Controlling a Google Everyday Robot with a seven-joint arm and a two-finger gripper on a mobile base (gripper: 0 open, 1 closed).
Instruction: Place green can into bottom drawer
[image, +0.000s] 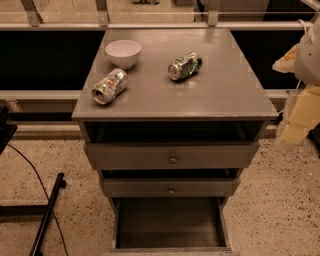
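Note:
The green can (185, 65) lies on its side on the grey cabinet top (220, 95), right of centre. The bottom drawer (170, 239) is pulled open at the foot of the cabinet and shows a dark flat floor with nothing in it. My gripper (299, 120) is at the right edge of the view, beside the cabinet's right front corner. It is to the right of the green can and well apart from it, with nothing seen in it.
A silver-white can with red and green marks (109, 86) lies on its side at the front left of the top. A white bowl (123, 52) stands behind it. Two shallower drawers with round knobs (172, 156) (171, 189) stick out slightly. A black stand leg (47, 215) lies on the floor at left.

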